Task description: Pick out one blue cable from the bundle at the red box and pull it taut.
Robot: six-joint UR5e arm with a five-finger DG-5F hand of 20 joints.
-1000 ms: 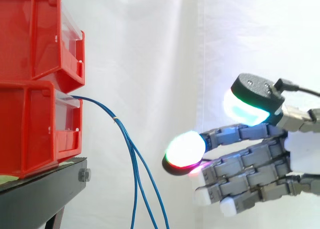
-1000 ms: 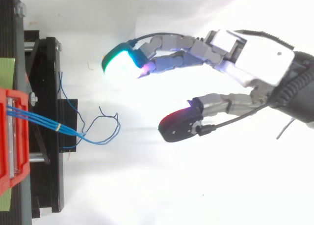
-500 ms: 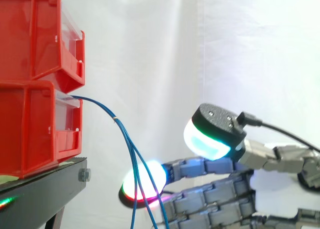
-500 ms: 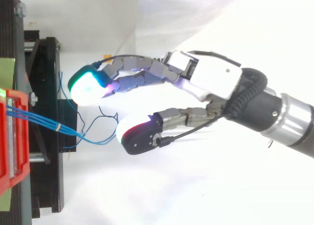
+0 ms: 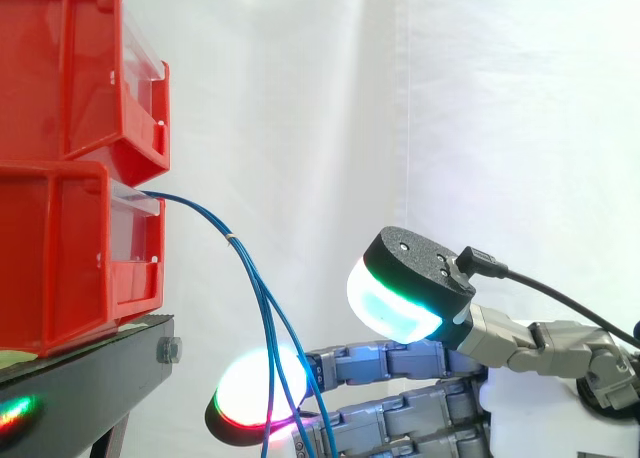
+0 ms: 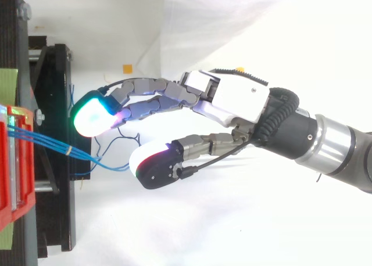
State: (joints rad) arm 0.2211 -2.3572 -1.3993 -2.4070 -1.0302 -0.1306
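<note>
Behind all, a white curtain (image 5: 300, 98). At left, two red bins (image 5: 60, 208) stacked on a black stand (image 5: 90, 388). From the right, the hand (image 6: 232, 100): spread wide, fingers nearly straight, thumb well apart from them, gripping nothing. Out of the lower bin's front, a bundle of blue cables (image 5: 262, 308), bound by a small pale tie (image 5: 232, 240), drooping slack past the stand's edge. In the side view, crosses in front of a glowing fingertip (image 5: 250, 393); contact unclear.
</note>
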